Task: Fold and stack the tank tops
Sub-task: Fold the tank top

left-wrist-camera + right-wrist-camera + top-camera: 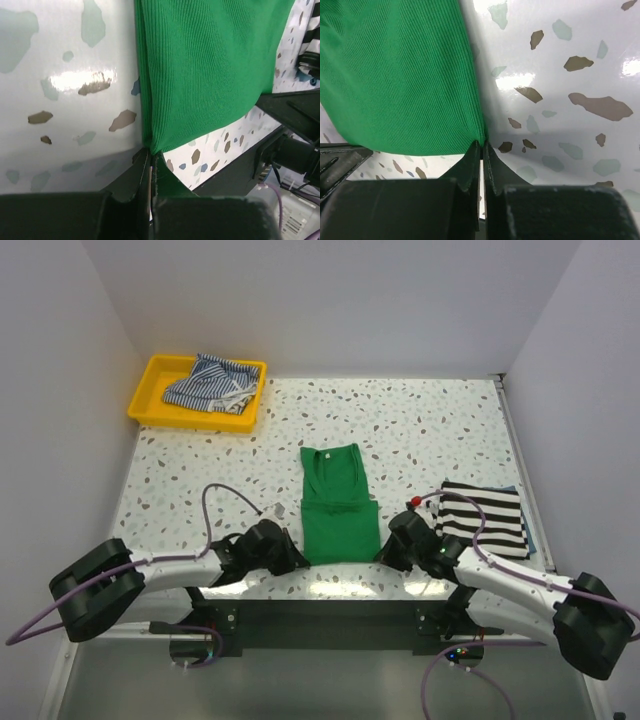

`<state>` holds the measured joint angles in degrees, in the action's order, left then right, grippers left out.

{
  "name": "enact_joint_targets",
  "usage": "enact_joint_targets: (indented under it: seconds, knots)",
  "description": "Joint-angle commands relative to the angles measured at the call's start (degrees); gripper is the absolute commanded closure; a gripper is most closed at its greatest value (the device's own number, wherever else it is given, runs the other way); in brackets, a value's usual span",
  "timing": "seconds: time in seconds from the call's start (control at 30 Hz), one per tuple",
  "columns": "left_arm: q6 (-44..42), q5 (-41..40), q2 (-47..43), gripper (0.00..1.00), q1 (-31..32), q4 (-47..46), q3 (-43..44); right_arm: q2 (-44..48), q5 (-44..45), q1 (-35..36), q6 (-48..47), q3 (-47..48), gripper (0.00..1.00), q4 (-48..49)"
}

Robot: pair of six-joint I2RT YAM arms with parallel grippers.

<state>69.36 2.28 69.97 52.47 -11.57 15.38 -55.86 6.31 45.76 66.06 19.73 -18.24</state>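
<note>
The bright green tank top [335,502] lies with its lower part folded up over itself in the middle of the table, neckline toward the far side. My left gripper [294,554] is shut on its near left folded corner [150,145]. My right gripper [386,550] is shut on the near right folded corner [481,139]. The black-and-white striped tank top [485,518] lies folded at the right, just beyond my right arm. The blue-and-white striped tank top [212,383] sits crumpled in the yellow tray [152,375] at the far left.
The yellow tray stands at the back left corner by the wall. A raised rail [520,465] runs along the table's right edge. The near table edge [235,145] lies just behind both grippers.
</note>
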Motion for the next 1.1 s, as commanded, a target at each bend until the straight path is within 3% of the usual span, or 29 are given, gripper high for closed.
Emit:
enact_joint_targets:
  seconds: [0.0,0.13,0.33,0.47,0.67,0.73,1.07]
  knots:
    - [-2.9,-3.7,-2.6,1.0,2.5,8.7,1.8,1.9,1.4,1.1,-4.3,2.6,1.0,-6.4]
    - [-0.3,-5.4,-6.9,1.0,7.7,15.5,1.5,7.2,2.2,6.2,-1.7,2.2,1.0,-11.8]
    - [6.7,-10.1,-14.0,1.0,20.3,25.4,3.9,10.2,9.6,22.2,7.5,5.5,1.0,-19.2]
    - [8.1,-13.3,-17.5,1.0,21.3,32.0,7.6,7.6,14.1,27.3,9.2,11.5,1.0,-22.7]
    - [6.9,-19.4,-19.9,1.0,20.6,38.3,17.3,6.6,20.4,26.9,6.0,21.5,1.0,-25.7]
    - [4.6,-19.6,-18.9,1.0,17.8,39.1,20.6,4.5,22.0,26.2,4.7,25.0,1.0,-26.8]
    - [-10.4,-10.6,-13.6,1.0,-2.5,30.8,29.9,-3.7,8.0,4.3,-13.0,33.3,1.0,-17.6]
